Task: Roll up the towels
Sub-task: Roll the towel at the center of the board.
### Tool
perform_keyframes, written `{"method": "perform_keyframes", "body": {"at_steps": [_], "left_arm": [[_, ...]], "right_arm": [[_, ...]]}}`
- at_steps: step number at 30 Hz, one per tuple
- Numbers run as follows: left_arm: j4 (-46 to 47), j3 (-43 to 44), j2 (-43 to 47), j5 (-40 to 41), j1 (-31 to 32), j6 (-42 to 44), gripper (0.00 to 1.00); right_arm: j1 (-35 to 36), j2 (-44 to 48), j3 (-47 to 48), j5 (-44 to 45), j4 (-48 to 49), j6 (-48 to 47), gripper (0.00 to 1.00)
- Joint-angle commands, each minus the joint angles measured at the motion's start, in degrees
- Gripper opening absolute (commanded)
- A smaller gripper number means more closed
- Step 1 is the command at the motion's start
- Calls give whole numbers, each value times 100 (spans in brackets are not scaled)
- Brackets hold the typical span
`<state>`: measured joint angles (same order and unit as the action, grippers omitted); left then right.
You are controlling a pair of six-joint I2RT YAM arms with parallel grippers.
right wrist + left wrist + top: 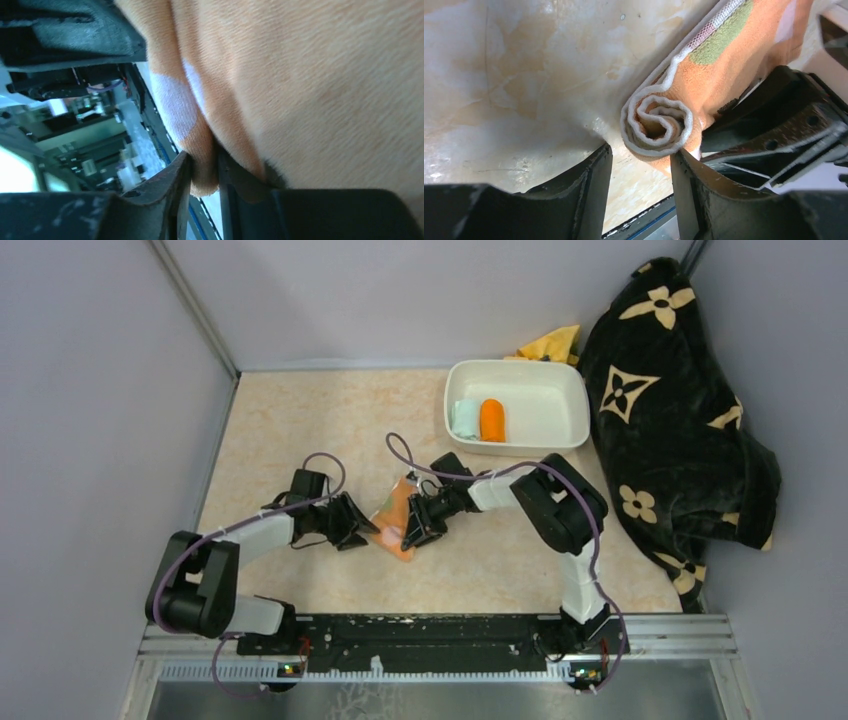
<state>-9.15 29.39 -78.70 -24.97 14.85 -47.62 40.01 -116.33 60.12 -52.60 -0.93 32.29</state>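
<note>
The orange towel with white dots (393, 512) lies rolled mid-table between my two grippers. In the left wrist view its spiral end (656, 122) faces the camera. My left gripper (640, 156) is open; the roll's end sits just beyond its fingertips and brushes the right one. My right gripper (202, 167) is shut on a fold of this towel (310, 75) at its edge. From above, the left gripper (362, 530) and the right gripper (412, 528) flank the roll. A mint green towel (465, 420) and an orange towel (492, 420) lie rolled in a white tub (560, 375).
A big black blanket with tan flowers (670, 410) is heaped along the right wall. A yellow cloth (555, 343) pokes out behind the tub. The arms' black base rail (420, 635) runs along the near edge.
</note>
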Motion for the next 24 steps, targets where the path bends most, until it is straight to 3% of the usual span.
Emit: {"method": "perform_keyframes", "body": {"at_steps": [1, 6, 12, 17, 24], "left_arm": [[-19, -132, -276, 509, 0, 106, 54], [-32, -221, -411, 525, 0, 97, 54], [-27, -240, -487, 496, 0, 46, 54], [-27, -240, -527, 467, 0, 33, 54], [-13, -247, -576, 439, 0, 24, 55]], "right_arm": [[69, 896, 168, 1213, -804, -961, 31], [678, 1613, 496, 3143, -1653, -1828, 42], [1796, 2108, 482, 5378, -1651, -2735, 44], [2537, 2003, 433, 6213, -1328, -3327, 43], [2635, 1365, 445, 6482, -1199, -3548, 43]]}}
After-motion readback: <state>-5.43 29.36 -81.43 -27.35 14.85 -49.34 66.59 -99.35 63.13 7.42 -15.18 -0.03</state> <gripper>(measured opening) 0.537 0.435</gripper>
